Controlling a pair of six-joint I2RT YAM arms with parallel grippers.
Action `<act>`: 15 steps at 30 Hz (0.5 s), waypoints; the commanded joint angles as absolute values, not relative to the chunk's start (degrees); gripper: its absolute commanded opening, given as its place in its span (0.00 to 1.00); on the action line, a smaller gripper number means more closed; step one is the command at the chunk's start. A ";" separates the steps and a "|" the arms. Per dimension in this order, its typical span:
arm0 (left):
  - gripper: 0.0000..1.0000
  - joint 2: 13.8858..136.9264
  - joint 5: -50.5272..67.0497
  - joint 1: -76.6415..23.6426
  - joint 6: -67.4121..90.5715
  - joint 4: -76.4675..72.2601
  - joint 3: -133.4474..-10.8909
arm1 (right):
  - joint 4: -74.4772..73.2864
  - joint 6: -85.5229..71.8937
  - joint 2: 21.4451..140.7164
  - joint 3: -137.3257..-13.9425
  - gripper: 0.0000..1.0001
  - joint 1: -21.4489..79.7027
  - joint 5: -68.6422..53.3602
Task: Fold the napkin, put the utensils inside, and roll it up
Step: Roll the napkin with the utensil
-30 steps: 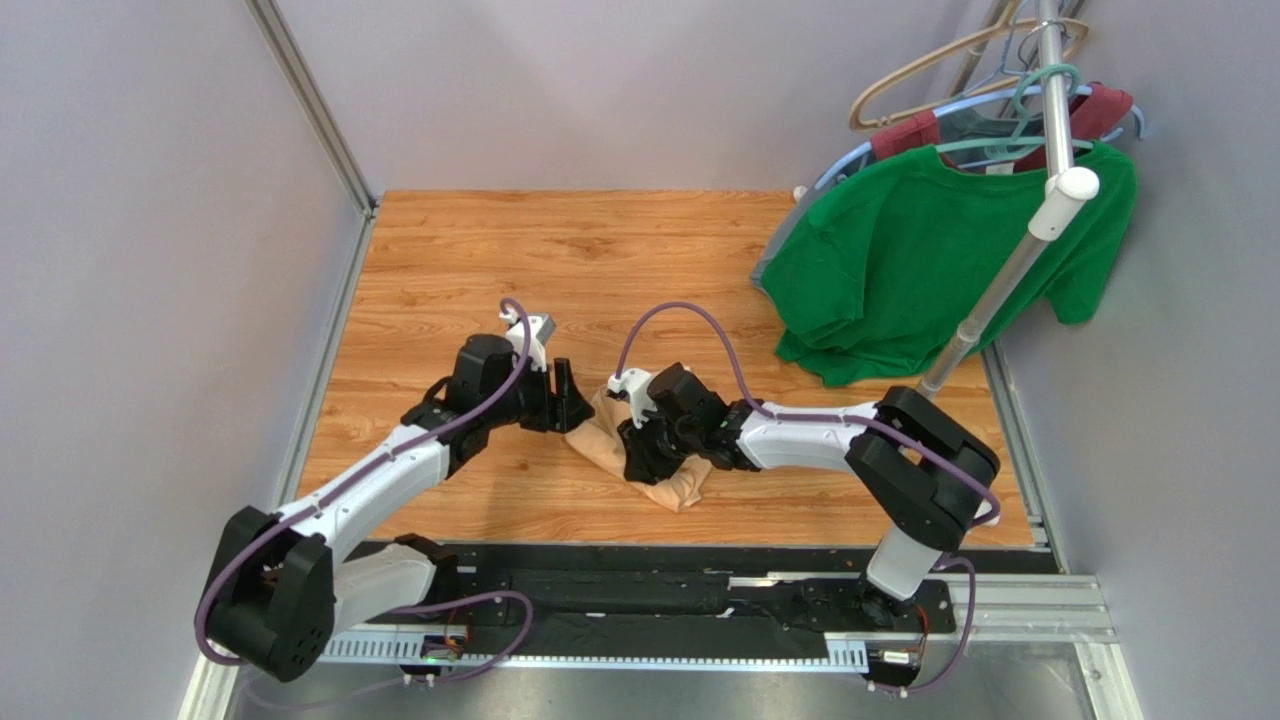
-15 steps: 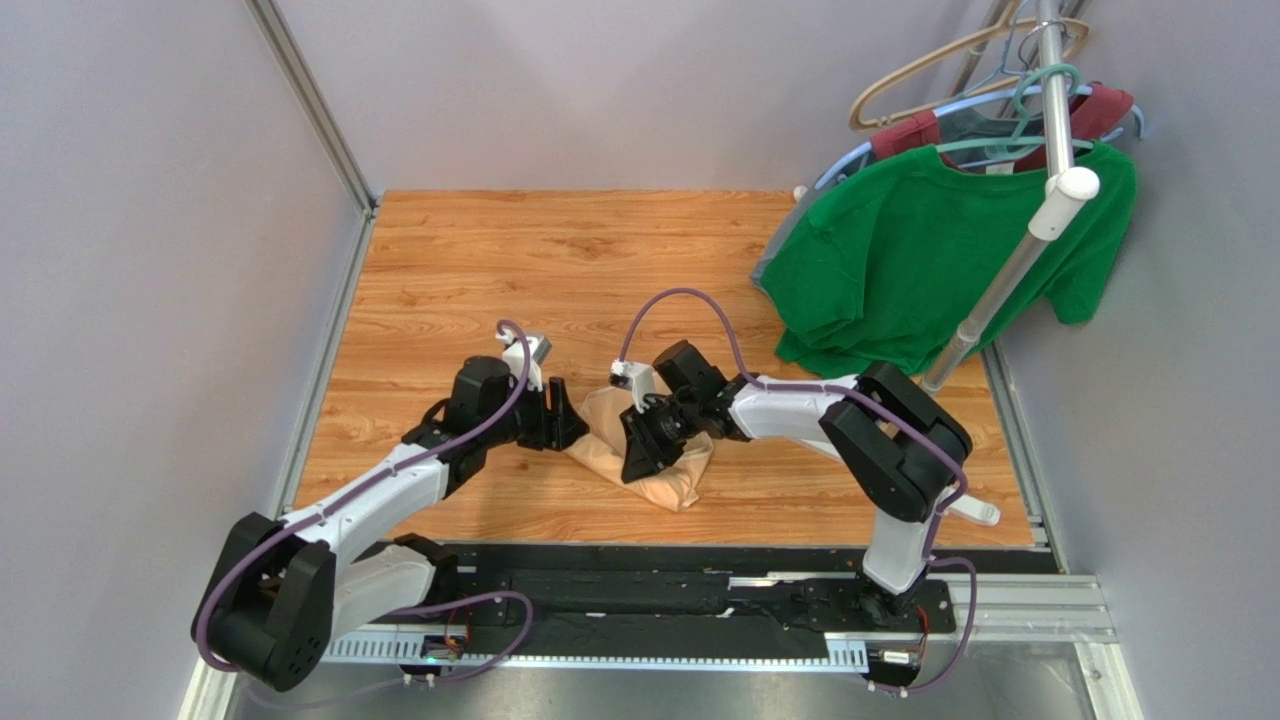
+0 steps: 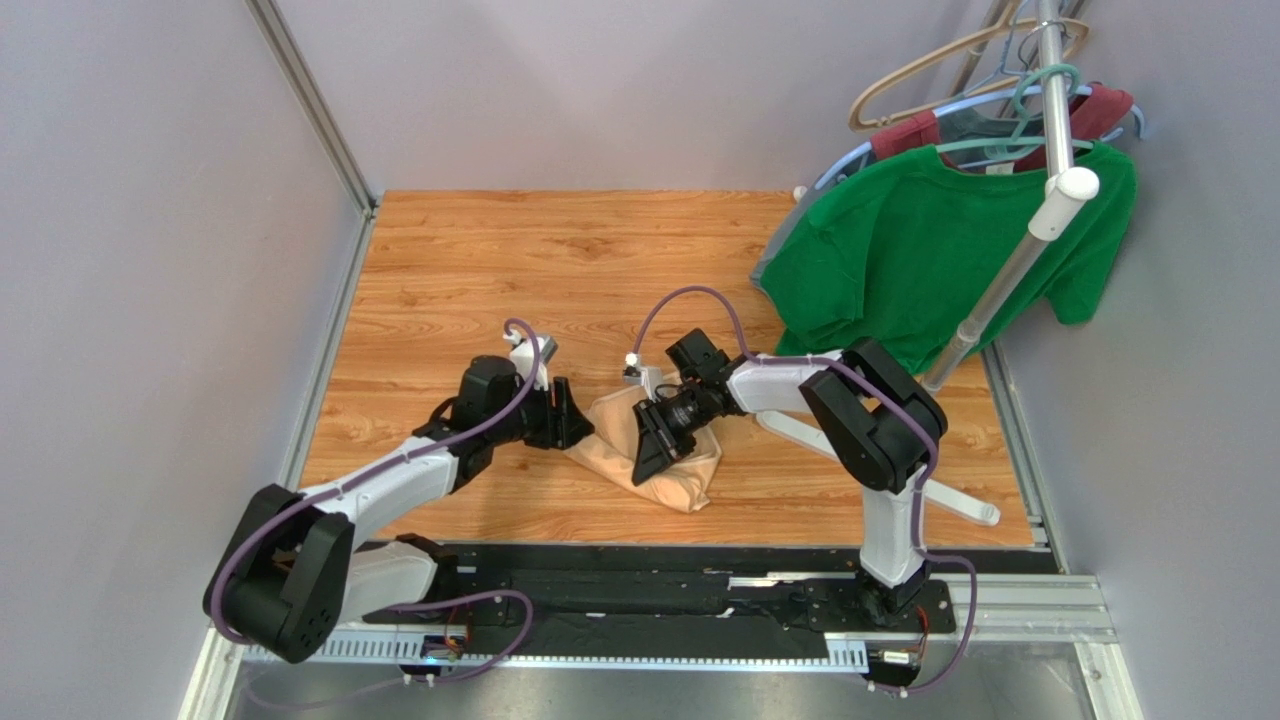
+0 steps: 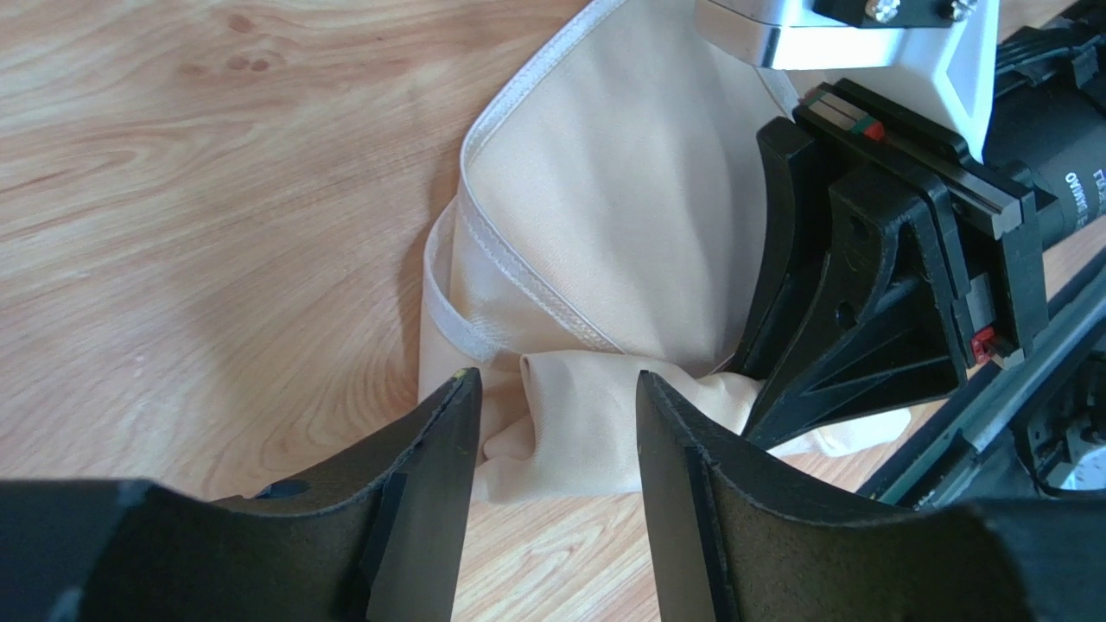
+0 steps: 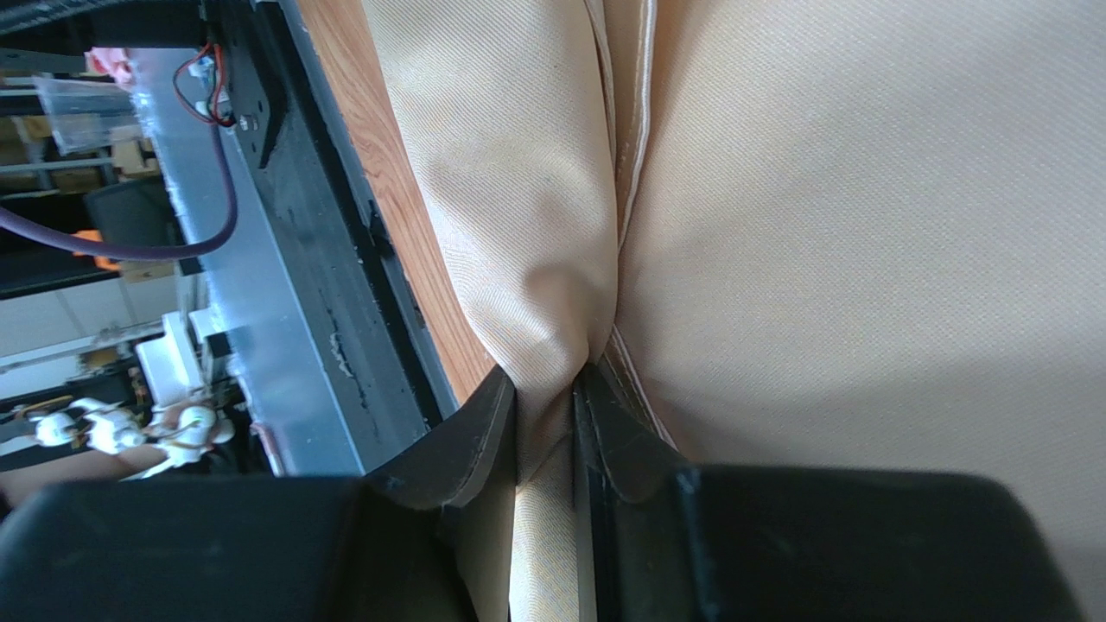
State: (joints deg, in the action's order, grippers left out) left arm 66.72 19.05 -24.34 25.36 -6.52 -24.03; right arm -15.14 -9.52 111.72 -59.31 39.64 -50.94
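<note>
The peach-tan napkin [image 3: 673,468] lies bunched on the wooden table between my two grippers. My right gripper [image 3: 657,438] comes in from the right and is shut on a raised fold of the napkin [image 5: 552,298], the cloth pinched tight between its jaws [image 5: 545,379]. My left gripper [image 3: 571,422] is at the napkin's left edge. It is open, its fingertips either side of a small puckered fold of the napkin [image 4: 584,421] without pressing it; the left gripper [image 4: 556,382] faces the right gripper's black fingers [image 4: 844,272]. The utensils are out of view.
A green T-shirt [image 3: 917,263] hangs on a white rack pole [image 3: 1037,210] at the back right, with a rack leg [image 3: 950,498] on the table beside the right arm. Grey walls close both sides. A black rail [image 3: 646,593] runs along the near edge.
The right arm's elbow has swung back and left while its gripper stays pinched on the napkin. The left gripper has edged nearer the cloth's left edge and narrowed a little.
</note>
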 commanded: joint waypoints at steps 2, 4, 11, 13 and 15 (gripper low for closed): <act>0.52 70.05 23.46 -24.08 26.80 -12.83 -23.38 | -21.36 -8.08 116.10 -58.88 0.11 38.24 -46.84; 0.49 71.10 23.55 -24.08 27.33 -13.53 -23.12 | -21.27 -8.26 116.63 -59.06 0.11 37.88 -47.46; 0.33 75.67 24.69 -24.08 28.74 -15.91 -23.81 | -21.97 -8.44 118.30 -60.64 0.11 37.27 -48.69; 0.30 77.69 24.52 -24.08 28.83 -14.77 -24.43 | -21.97 -8.61 118.30 -60.73 0.12 37.18 -48.60; 0.14 78.48 23.82 -24.08 28.65 -13.02 -25.13 | -22.06 -8.61 118.21 -60.91 0.15 37.09 -48.52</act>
State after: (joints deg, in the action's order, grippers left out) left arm 76.93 23.20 -24.34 28.29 -12.91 -23.64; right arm -19.03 -10.33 115.42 -61.36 37.30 -56.69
